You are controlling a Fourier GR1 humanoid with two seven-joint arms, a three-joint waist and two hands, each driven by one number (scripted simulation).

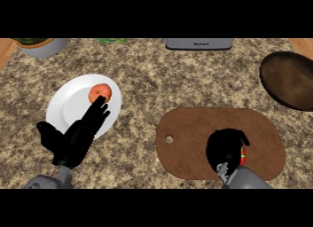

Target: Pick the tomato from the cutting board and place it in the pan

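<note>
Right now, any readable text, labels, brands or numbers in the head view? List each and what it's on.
Nothing legible.
Grey appliance at the counter's far edge: a small dark mark on its front, too blurred to read.
Green item at the far edge: cut off by the view, no text can be made out.
White plate, cutting board, pan, tomato: no markings visible.

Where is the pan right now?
In the head view the pan sits at the counter's far right edge, beyond the cutting board.

light: even, soft | shadows: faint | glare: none | dark hands lack detail
</note>
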